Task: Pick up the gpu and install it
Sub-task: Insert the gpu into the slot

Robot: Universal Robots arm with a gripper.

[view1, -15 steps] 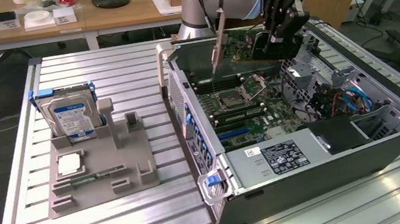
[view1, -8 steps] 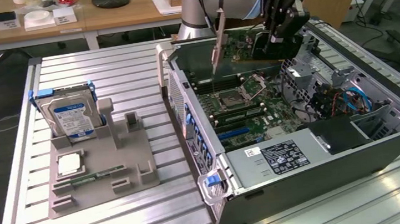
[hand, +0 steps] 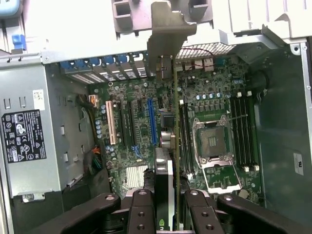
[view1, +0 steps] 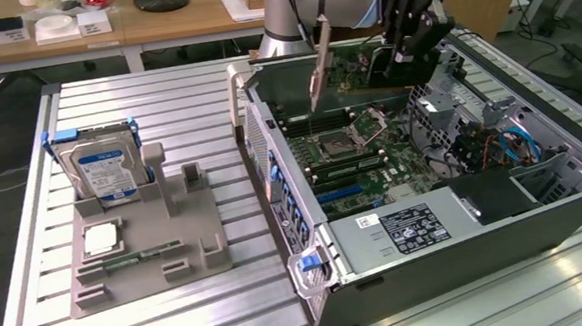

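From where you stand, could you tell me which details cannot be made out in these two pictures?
- Gpu, exterior view: its far end is hidden behind the gripper.
- Gpu's lower edge, wrist view: cut off by the frame and the gripper's fingers.
- Power supply label, exterior view: print too small to read.
- Hard drive, exterior view: its base is hidden in the grey holder.

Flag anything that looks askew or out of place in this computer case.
The gpu hangs tilted in the gripper above the motherboard, its silver bracket slanting down, seated in no slot. The CPU socket sits bare.
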